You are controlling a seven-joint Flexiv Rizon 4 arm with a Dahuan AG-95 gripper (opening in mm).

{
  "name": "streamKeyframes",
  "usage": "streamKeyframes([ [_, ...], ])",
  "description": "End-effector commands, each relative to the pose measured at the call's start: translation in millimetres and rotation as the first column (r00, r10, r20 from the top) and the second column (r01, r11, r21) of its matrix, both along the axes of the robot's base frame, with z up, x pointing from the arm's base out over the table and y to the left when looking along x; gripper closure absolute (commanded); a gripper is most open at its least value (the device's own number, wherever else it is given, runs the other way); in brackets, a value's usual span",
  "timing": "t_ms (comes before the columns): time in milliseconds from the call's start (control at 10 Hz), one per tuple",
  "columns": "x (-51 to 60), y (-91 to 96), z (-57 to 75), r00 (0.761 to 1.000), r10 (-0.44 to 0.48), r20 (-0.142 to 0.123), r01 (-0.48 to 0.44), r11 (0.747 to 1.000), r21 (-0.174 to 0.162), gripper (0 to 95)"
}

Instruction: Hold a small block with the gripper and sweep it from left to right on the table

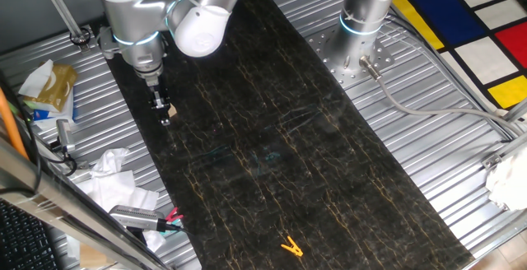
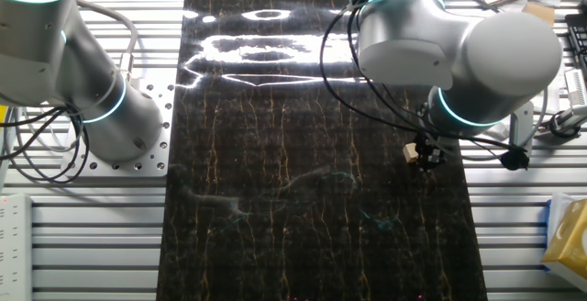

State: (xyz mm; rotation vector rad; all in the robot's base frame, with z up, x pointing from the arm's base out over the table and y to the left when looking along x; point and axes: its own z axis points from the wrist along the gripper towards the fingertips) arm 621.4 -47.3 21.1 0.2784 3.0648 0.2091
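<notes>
The small block (image 1: 169,112) is a tiny pale tan cube at the tip of my gripper (image 1: 162,108), near the far left edge of the black veined table (image 1: 272,138). The narrow black fingers point straight down and are shut on the block, which sits at or just above the tabletop. In the other fixed view the block (image 2: 411,154) shows beside the black fingers of the gripper (image 2: 425,154), close to the right edge of the table (image 2: 293,209). The big silver wrist hides the upper part of the fingers.
A yellow clip-like thing (image 1: 291,247) lies on the table at its near end. The second silver arm's base (image 1: 362,23) stands on the ribbed metal beside the table's far right; it also shows in the other fixed view (image 2: 101,108). Crumpled paper (image 1: 111,179) and tools lie off the left edge.
</notes>
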Motion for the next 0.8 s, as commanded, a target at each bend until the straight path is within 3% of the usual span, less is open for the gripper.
streamKeyframes([
  [100, -0.2, 1.4, 0.1, 1.000, -0.004, -0.002, 0.004, 1.000, -0.006, 38.0],
  [800, 0.4, 8.0, -2.4, 1.000, -0.013, -0.003, 0.013, 1.000, -0.006, 38.0],
])
